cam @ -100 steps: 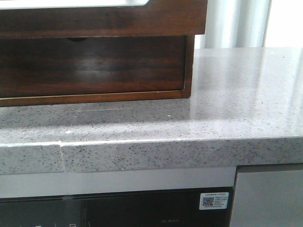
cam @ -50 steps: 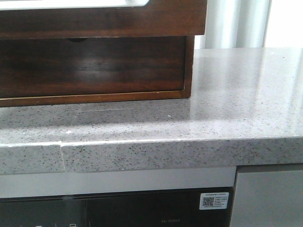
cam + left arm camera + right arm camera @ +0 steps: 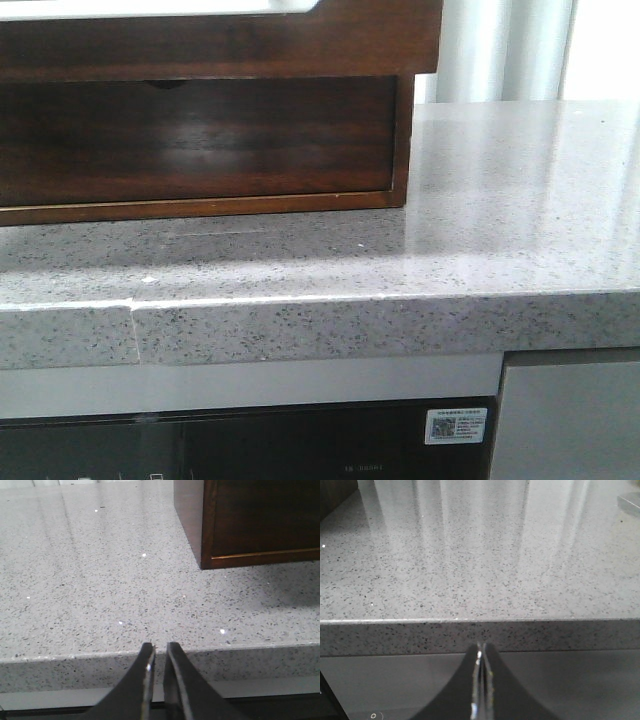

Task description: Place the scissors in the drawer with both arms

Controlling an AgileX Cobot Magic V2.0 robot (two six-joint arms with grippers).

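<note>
1. Over the last second the front view has shifted only very slightly; nothing else moved.
2. The drawer (image 3: 200, 45) juts out at twelve o'clock, white lining showing.
3. The left gripper (image 3: 159, 652) is nearly closed and empty; the right gripper (image 3: 481, 652) is pressed together and empty.
4. The scissors appear nowhere, perhaps already inside the drawer.

1 speckled grey surface (image 3: 500, 200), 1 wooden cabinet (image 3: 405, 140) with 2 drawers, 1 QR sticker (image 3: 456, 424), and 2 grippers with 2 fingers (image 3: 142, 672) each.
</note>
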